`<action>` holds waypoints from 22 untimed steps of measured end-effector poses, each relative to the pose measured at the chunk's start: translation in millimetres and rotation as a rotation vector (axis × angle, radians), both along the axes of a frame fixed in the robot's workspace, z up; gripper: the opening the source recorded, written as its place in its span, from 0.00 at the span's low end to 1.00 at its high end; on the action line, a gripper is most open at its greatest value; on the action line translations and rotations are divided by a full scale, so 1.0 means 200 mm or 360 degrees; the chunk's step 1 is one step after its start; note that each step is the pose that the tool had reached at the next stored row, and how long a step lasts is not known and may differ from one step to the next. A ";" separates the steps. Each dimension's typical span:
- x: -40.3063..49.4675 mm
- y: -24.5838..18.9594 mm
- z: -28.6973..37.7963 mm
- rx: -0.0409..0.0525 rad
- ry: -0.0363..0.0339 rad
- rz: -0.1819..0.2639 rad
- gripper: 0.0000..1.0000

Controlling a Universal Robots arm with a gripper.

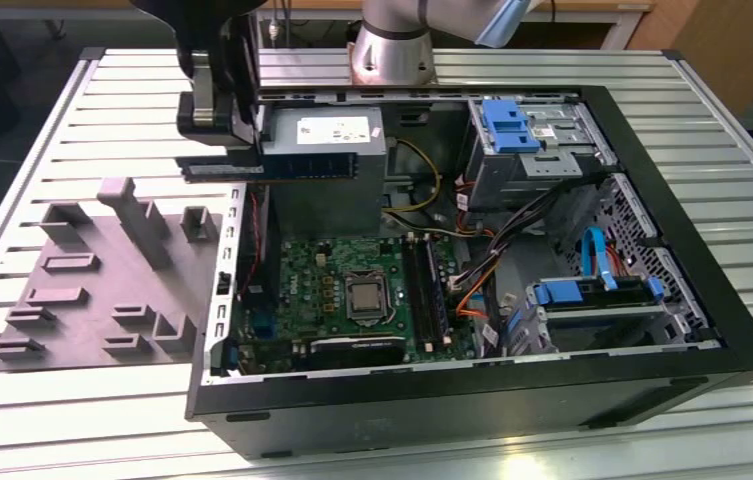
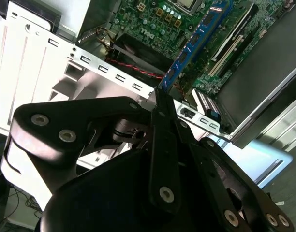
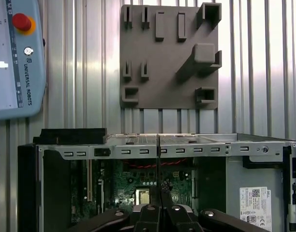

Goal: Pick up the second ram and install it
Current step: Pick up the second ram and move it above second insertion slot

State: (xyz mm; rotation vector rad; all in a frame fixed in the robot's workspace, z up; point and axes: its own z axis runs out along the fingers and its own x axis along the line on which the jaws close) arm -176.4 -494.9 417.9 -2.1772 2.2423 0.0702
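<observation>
Jaws of the black gripper (image 2: 160, 99) clamp the slim blue chip-studded second ram (image 2: 195, 46), poised above the open black computer case's (image 1: 483, 395) edge nearest the grey tray (image 1: 83, 325).

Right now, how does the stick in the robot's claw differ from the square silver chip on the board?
The ram is long, thin and dark; the processor is square and silver. The ram hangs in the air, clamped by the gripper; the processor sits flat on the motherboard. Both are flat computer parts.
</observation>
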 end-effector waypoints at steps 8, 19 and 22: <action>0.033 0.000 0.000 0.0000 0.0000 0.0000 0.11; 0.074 0.002 0.000 0.0000 0.0000 0.0000 0.11; 0.085 0.002 0.000 0.0000 0.0000 0.0000 0.11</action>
